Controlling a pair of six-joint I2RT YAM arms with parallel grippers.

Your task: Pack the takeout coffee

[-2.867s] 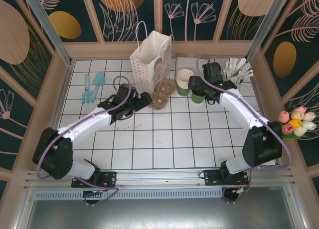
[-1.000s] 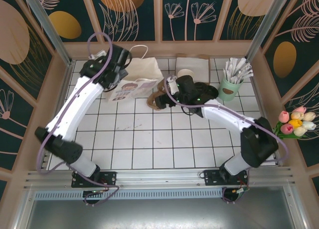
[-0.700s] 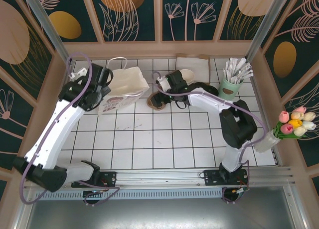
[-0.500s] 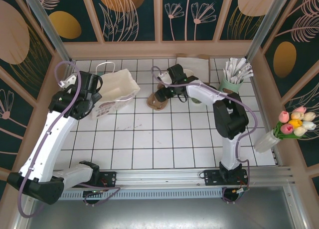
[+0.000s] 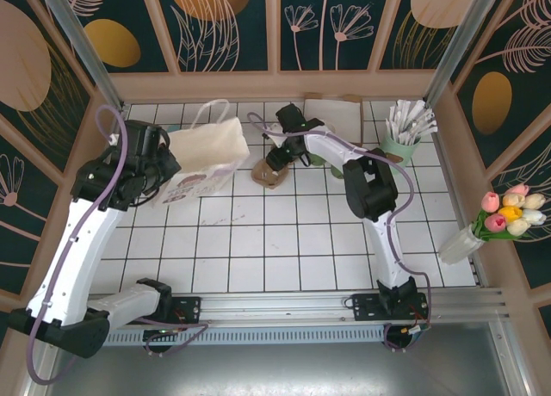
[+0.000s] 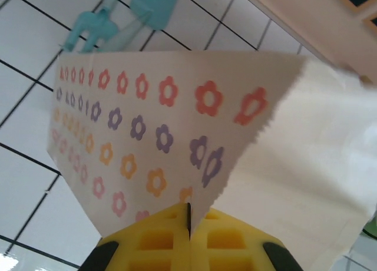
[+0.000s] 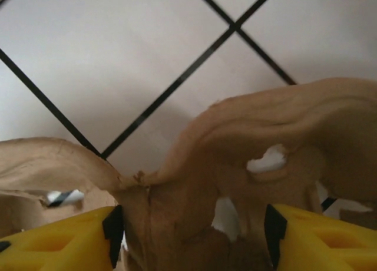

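Top external shows a white tiled table with a wooden rim, walled by dark floral panels. Near the far-left corner the left gripper, jaws pressed together on an edge of the white paper bag, holds the bag tilted over. By the far edge the right gripper has its jaws spread around the brown cup carrier. A sliver of green cup peeks out beside the right forearm; whether it is the takeout coffee I cannot tell. A stirrer cup stands toward the far-right corner. Open tile spans the near half.
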